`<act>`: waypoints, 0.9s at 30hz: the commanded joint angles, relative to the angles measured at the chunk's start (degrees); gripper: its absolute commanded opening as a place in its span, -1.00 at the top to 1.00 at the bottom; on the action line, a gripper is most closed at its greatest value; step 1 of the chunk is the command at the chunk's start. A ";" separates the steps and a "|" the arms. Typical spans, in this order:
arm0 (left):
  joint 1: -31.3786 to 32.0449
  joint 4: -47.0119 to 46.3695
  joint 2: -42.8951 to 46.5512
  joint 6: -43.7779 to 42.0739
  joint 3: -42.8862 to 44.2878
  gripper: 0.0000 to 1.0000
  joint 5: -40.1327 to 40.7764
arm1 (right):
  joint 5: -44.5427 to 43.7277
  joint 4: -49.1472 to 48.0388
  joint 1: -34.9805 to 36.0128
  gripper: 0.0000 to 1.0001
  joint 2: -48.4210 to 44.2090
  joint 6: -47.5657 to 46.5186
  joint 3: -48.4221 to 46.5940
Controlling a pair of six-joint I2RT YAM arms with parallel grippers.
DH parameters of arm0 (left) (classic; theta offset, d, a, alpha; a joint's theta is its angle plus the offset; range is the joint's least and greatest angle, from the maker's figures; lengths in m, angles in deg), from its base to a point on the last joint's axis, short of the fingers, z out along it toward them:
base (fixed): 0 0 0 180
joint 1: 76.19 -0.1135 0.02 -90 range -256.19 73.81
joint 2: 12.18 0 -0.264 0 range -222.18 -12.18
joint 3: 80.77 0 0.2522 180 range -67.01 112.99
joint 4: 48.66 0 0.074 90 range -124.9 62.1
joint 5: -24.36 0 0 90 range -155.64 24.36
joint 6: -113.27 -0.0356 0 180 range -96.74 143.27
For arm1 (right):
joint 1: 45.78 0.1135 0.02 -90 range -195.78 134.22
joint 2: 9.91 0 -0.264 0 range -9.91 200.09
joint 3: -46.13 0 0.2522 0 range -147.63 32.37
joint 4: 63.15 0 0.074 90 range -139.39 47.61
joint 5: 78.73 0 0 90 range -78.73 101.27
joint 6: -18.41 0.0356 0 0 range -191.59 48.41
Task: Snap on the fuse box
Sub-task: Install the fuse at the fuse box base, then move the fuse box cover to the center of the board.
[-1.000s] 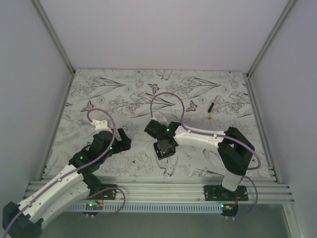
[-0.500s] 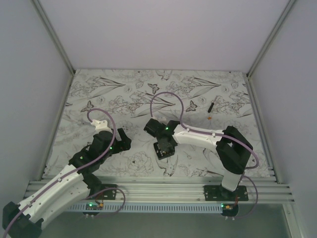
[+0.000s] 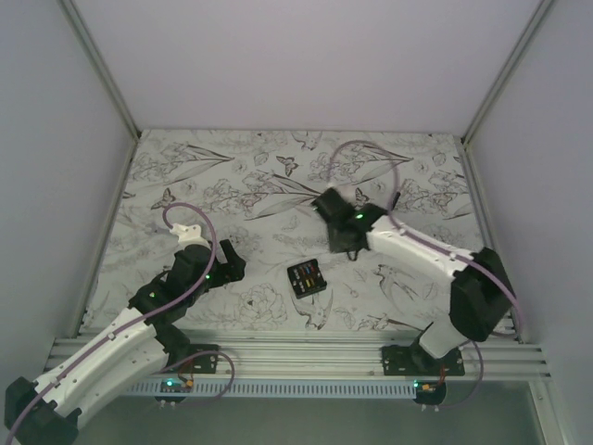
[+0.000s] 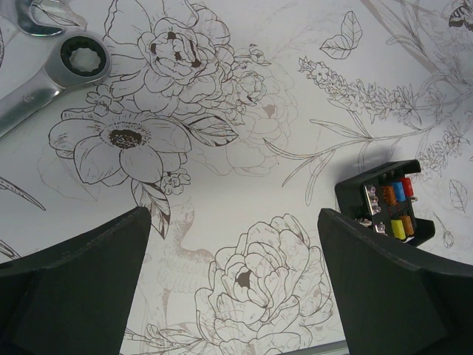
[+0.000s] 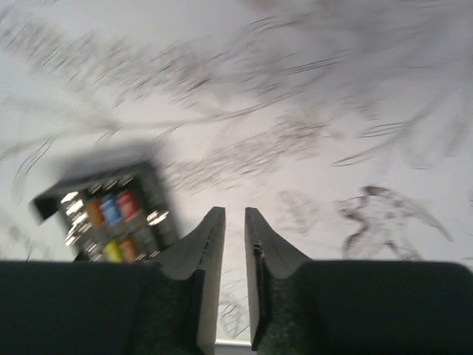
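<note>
The fuse box [image 3: 307, 277] lies fuses-up at lower centre of the overhead frame; we judge it light, rigid plastic, best pinched across its side walls. The right gripper [image 5: 234, 222], to its upper right, is nearly closed on nothing; the left gripper [image 4: 233, 244] is spread wide.

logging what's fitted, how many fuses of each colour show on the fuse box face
orange fuses: 2
blue fuse: 1
red fuse: 1
yellow fuse: 1
total in the fuse box: 5
</note>
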 commanded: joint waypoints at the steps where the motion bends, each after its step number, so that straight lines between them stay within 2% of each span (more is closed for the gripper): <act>1: -0.40 1.23 0.32 0.18 0.19 -1.00 0.91 | -4.22 -3.63 -10.35 0.47 -4.97 -4.28 4.21; 8: -0.49 1.14 -0.65 0.15 0.30 -0.99 1.32 | -5.48 -10.24 -25.56 0.41 -4.90 -11.49 4.99; 16: -0.82 1.18 -1.98 0.10 0.39 -0.99 1.64 | -6.79 -17.19 -35.01 0.40 4.85 -16.98 3.09; 24: -1.11 1.05 -3.16 0.05 0.56 -0.99 1.73 | -3.43 -20.83 -36.82 0.45 13.92 -21.17 -0.58; 27: -1.19 0.99 -3.19 0.04 0.51 -1.00 1.73 | 0.53 -21.49 -36.75 0.49 15.13 -21.39 -1.14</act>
